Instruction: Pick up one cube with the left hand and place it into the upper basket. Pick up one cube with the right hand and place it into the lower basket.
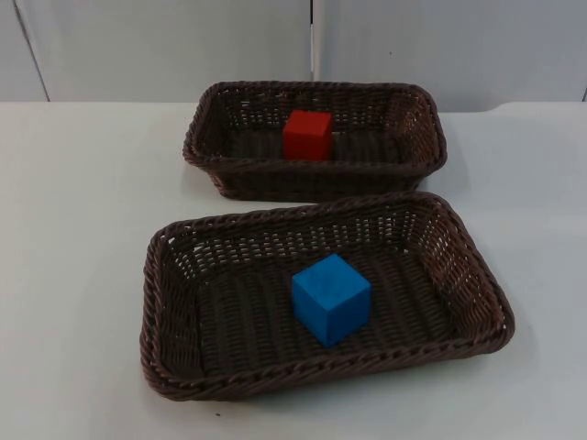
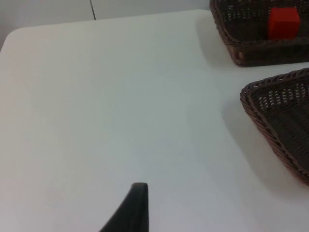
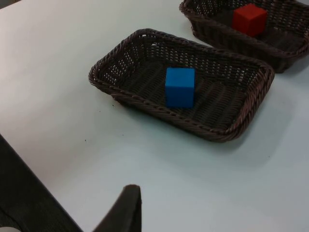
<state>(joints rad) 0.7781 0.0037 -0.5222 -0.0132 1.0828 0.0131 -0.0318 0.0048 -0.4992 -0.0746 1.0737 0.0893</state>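
Observation:
A red cube [image 1: 307, 135] rests inside the upper brown wicker basket [image 1: 417, 117]; the left wrist view also catches this red cube [image 2: 283, 22]. A blue cube [image 1: 330, 299] sits on the floor of the lower wicker basket [image 1: 165, 293], a little right of its middle. My left gripper [image 2: 137, 193] hangs over bare table to the left of both baskets, well away from them. My right gripper [image 3: 128, 198] is above the table near its front edge, apart from the lower basket [image 3: 227, 130] and the blue cube [image 3: 180, 87]. Nothing is seen held by either gripper.
The two baskets stand close together, the lower one's far rim almost touching the upper one's near rim. White table [image 1: 73, 183] lies open on both sides. A grey partition wall [image 1: 165, 46] closes the back. The table's dark edge [image 3: 24, 193] runs near my right gripper.

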